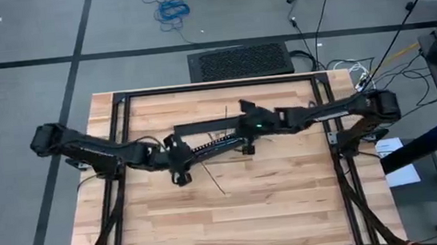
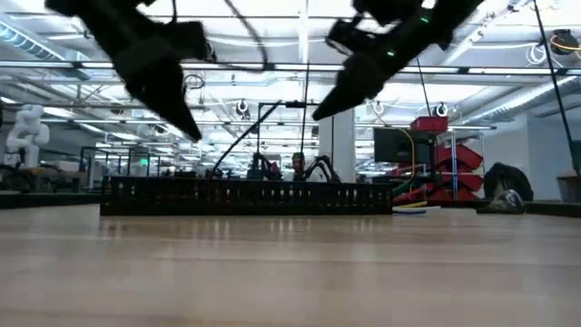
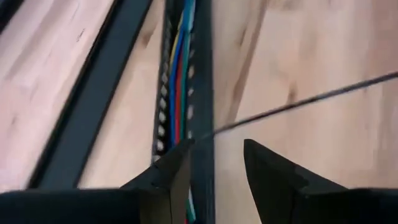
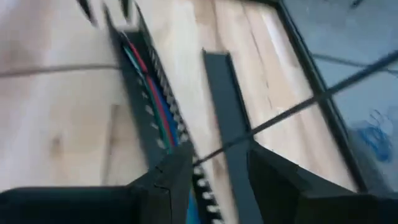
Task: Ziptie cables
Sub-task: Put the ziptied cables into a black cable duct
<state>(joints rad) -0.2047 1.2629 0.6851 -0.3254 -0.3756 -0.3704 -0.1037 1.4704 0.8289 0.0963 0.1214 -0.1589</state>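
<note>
The cables (image 3: 178, 74), coloured wires, lie inside the long black slotted bar (image 1: 213, 145) on the wooden table; they also show in the right wrist view (image 4: 158, 109). My left gripper (image 3: 217, 146) hovers open above the bar's left end (image 1: 182, 156). My right gripper (image 4: 217, 152) hovers open above the bar's right end (image 1: 242, 133). In the low view both grippers (image 2: 192, 134) (image 2: 318, 113) hang clear above the bar (image 2: 245, 195). One thin black zip tie (image 3: 298, 102) runs from beside my left gripper toward the near edge. Another (image 4: 286, 112) runs from beside my right gripper toward the far edge. My left gripper has a zip tie's end (image 3: 202, 132) right beside one fingertip (image 3: 177, 162); whether they touch, I cannot tell. My right gripper has the other zip tie's end (image 4: 202, 157) beside one fingertip (image 4: 177, 165); whether they touch, I cannot tell.
A second, plain black bar (image 1: 207, 127) lies on the table just beyond the slotted bar, also seen in the right wrist view (image 4: 227, 112). The black table frame (image 1: 215, 86) runs along the far edge. Bare wood (image 1: 236, 217) lies toward the near edge.
</note>
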